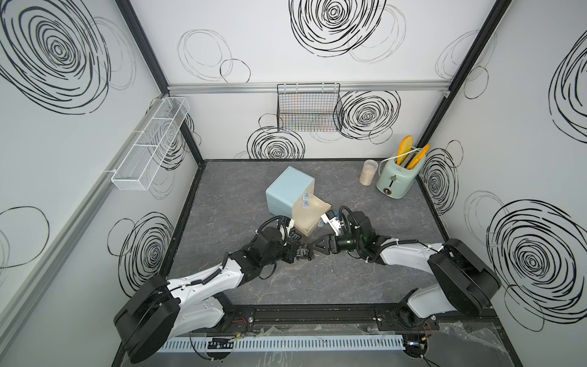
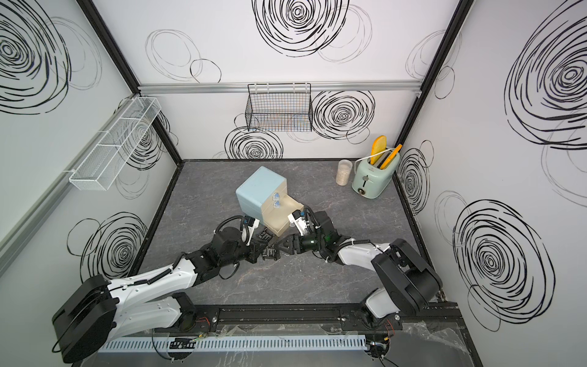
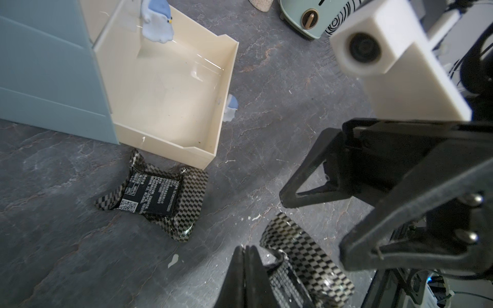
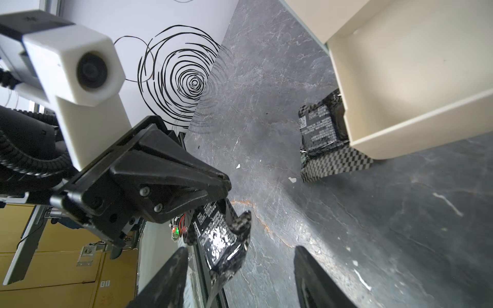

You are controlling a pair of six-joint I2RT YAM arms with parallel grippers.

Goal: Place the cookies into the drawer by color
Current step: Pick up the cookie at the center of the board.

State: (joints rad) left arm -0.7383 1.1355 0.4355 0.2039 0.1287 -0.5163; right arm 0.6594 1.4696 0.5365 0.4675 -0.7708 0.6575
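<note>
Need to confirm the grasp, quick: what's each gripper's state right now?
Left gripper: closed on a black cookie packet.
Right gripper: open, holding nothing.

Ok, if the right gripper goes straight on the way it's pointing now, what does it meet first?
The black checkered packet pinched in the left gripper. It hangs just ahead of the right gripper, in line with its open jaws; the left gripper sits right beyond it, though depth is unclear.

A black checkered cookie packet (image 3: 301,266) hangs in the left pincer (image 3: 244,252). A second packet (image 3: 152,194) lies beyond it, beside the open, empty drawer (image 3: 165,101).
</note>
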